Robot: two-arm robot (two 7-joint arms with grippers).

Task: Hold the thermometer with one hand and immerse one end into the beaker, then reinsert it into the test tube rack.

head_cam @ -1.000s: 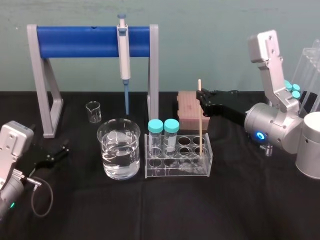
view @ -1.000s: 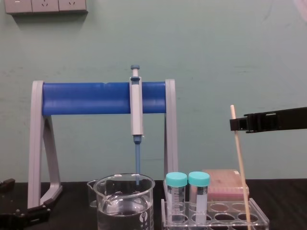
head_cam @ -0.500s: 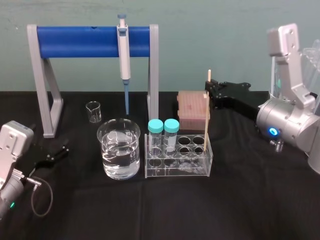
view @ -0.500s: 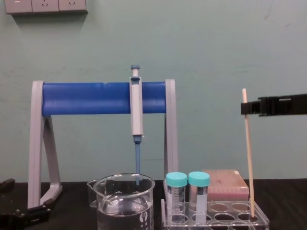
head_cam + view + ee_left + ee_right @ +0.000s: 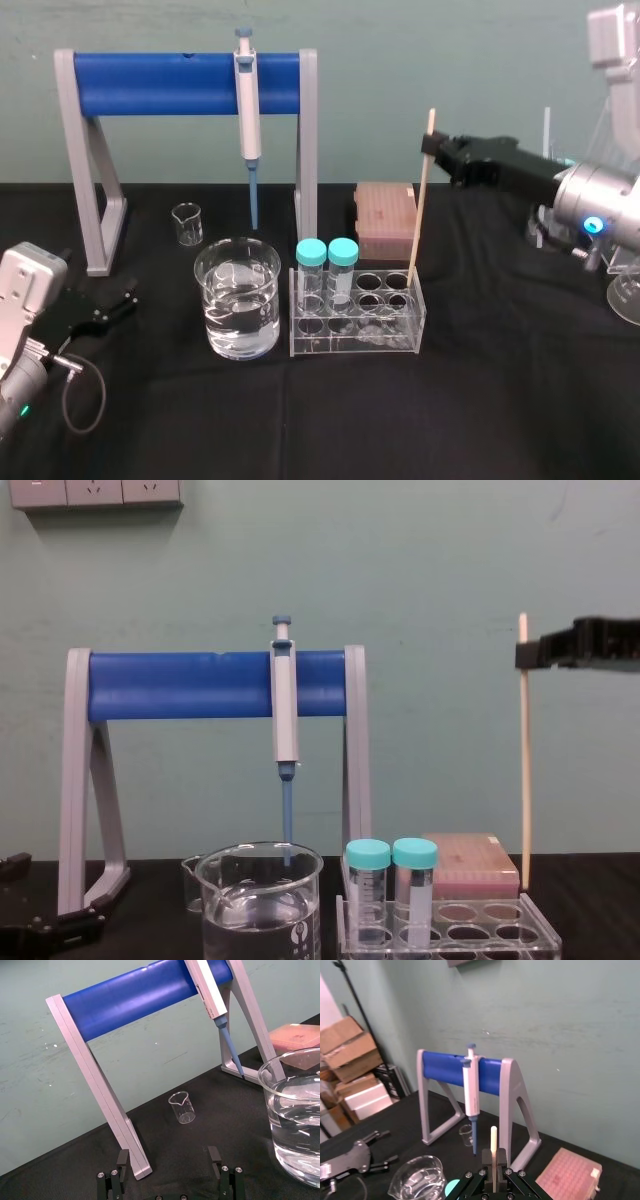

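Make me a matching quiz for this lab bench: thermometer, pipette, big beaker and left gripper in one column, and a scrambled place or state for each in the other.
Things:
1. thermometer
2. pipette
3. beaker
4. left gripper

Places or states:
A. open, low at the robot's left
B. hanging on the blue stand
C. upright, clamped near its top in the right gripper
D. holding clear liquid

Pairs: 1-C, 2-B, 3-D, 4-A

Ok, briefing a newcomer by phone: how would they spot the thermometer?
Find the blue stand at the back; the clear test tube rack sits before its right leg. The thermometer stands almost upright over the rack's right end, pinched near its top by the right gripper: a bare cream rod, unlike the capped tubes and hanging pipette.
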